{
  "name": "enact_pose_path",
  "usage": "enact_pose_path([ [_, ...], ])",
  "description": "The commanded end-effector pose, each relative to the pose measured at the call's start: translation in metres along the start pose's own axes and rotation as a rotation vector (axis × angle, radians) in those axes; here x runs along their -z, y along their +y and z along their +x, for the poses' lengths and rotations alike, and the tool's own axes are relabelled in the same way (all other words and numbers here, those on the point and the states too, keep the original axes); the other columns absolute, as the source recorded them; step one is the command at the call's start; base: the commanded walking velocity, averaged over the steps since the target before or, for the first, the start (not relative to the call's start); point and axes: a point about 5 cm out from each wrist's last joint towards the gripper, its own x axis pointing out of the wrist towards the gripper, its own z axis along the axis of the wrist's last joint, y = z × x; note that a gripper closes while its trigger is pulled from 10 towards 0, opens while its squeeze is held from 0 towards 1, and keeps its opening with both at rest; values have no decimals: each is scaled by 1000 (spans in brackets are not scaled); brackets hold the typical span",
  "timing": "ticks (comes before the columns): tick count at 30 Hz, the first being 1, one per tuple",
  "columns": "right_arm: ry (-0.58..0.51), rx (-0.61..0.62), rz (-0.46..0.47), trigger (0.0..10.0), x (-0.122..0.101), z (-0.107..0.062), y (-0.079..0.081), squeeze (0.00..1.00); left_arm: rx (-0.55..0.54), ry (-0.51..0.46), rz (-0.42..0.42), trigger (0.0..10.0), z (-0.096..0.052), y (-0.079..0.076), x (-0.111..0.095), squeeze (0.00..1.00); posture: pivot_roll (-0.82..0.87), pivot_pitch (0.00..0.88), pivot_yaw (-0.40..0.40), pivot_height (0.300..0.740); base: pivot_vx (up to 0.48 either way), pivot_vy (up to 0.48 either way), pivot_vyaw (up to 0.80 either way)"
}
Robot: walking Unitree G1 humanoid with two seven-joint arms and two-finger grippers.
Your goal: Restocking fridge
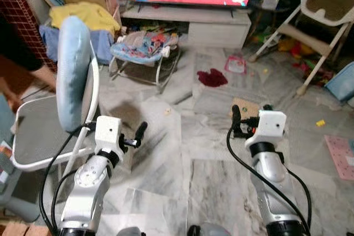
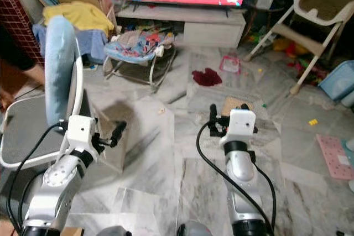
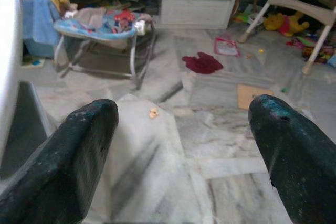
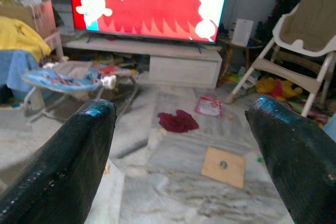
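My left gripper [image 1: 136,135] is held out well above the marble floor, beside an office chair [image 1: 74,70]. In the left wrist view its two black fingers [image 3: 79,150] stand wide apart with nothing between them. My right gripper [image 1: 250,117] is raised a little higher over the floor, open and empty. The right wrist view looks past its spread fingers [image 4: 73,156] towards a television [image 4: 149,3]. Both arms point into a living room.
The chair's grey seat [image 1: 38,131] is close on my left, and a person's arm [image 1: 33,70] reaches over it. Ahead are a baby bouncer [image 1: 144,48], a red cloth [image 1: 212,77], a cardboard piece [image 1: 247,106], the TV stand [image 1: 215,26] and a high chair [image 1: 321,9].
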Motion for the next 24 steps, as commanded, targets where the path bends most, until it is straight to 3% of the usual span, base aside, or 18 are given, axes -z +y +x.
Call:
enact_pose_path([
  [1,11,4,-12,10000,1,0,-2,0,-1,4,2,10000,-1,-1,0,0,29,21,-19,740,-274,0,0],
  [24,17,-26,-9,10000,3,0,1,0,-6,9,9,10000,-2,-1,1,0,36,20,-23,740,-273,0,0],
])
